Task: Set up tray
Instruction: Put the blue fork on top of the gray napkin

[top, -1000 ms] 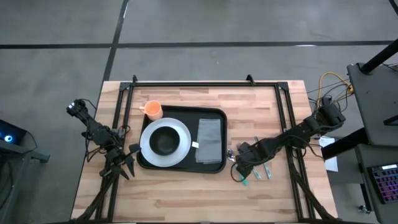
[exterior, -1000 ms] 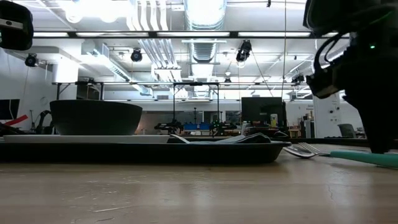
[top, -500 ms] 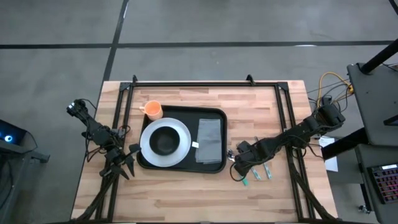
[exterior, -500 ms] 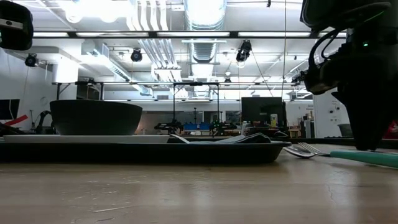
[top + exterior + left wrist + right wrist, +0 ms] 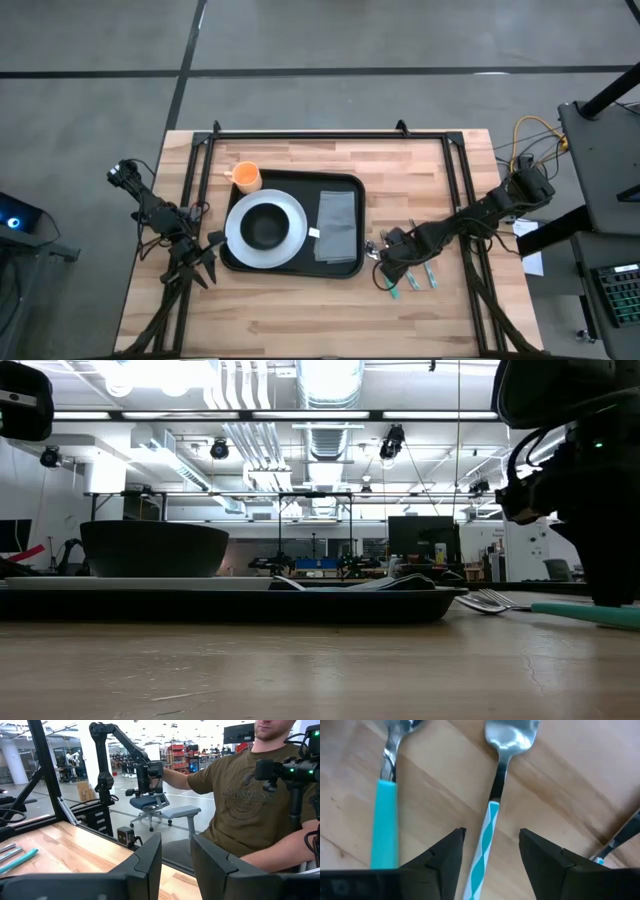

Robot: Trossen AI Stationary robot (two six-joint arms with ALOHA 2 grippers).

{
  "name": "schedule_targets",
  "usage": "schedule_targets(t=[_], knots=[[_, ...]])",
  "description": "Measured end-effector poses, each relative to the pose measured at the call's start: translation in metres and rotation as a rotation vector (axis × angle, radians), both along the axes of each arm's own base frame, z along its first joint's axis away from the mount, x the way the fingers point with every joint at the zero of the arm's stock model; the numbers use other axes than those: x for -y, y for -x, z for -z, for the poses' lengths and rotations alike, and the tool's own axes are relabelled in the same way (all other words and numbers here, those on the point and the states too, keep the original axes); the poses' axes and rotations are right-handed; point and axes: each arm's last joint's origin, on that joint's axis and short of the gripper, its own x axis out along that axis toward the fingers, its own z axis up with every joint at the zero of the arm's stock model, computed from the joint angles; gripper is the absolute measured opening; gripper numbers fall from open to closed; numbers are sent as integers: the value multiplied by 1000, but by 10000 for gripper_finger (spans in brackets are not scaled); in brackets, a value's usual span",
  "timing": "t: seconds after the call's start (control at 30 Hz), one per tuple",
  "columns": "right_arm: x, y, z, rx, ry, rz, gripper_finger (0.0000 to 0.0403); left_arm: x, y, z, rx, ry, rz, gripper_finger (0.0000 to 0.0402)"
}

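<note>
Two arms are at the table (image 5: 300,310). The tray (image 5: 340,265) lies in the middle, holding a plate (image 5: 290,245), a bowl (image 5: 264,226) and a napkin (image 5: 336,224). Right of the tray, the right gripper (image 5: 487,851) is down at the table, part open and closing on a striped spoon (image 5: 492,815). Left of the tray, the left gripper (image 5: 176,860) waits, parted too. A cup (image 5: 246,177) sits at the tray's far left corner.
</note>
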Motion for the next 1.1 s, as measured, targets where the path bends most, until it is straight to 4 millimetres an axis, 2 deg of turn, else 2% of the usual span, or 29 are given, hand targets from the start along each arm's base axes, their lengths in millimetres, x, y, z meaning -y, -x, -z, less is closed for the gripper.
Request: schedule_targets(t=[0.2, 0.47, 0.8, 1.1], knots=[[-1, 2, 4, -35, -41, 27, 122, 0, 0, 0, 0, 0, 0, 85], [-3, -2, 11, -68, -50, 15, 24, 0, 0, 0, 0, 0, 0, 85], [-2, 1, -3, -36, -66, 76, 18, 0, 0, 0, 0, 0, 0, 85], [3, 3, -11, -54, -76, 220, 16, 0, 0, 0, 0, 0, 0, 85]])
